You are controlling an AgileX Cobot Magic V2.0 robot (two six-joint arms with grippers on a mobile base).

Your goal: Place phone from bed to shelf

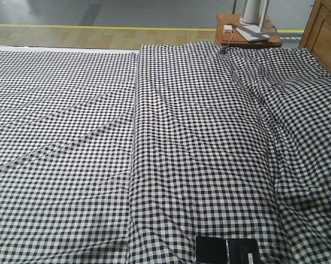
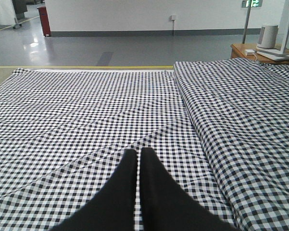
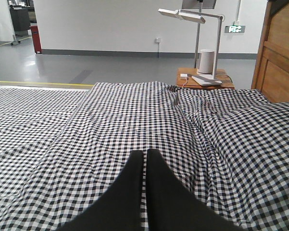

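Note:
The phone (image 1: 227,250) lies flat and unfolded on the bed (image 1: 182,137), at the bottom edge of the front view. It is glossy black with a crease across its middle. The bed's black-and-white check bedding is wrinkled and fills all three views. My left gripper (image 2: 137,151) hovers over the bedding, its black fingers shut with only a thin slit between them and nothing held. My right gripper (image 3: 145,151) is shut the same way over the wrinkled cover. Neither gripper shows in the front view, and the phone shows in neither wrist view. The shelf is out of view.
A small reddish-brown side table (image 1: 248,34) stands beyond the bed's far right corner, carrying a white desk lamp (image 3: 202,29) and a white cylinder (image 3: 206,61). A brown wooden panel (image 1: 326,33) rises at the right. Grey floor with a yellow line (image 1: 71,26) lies beyond.

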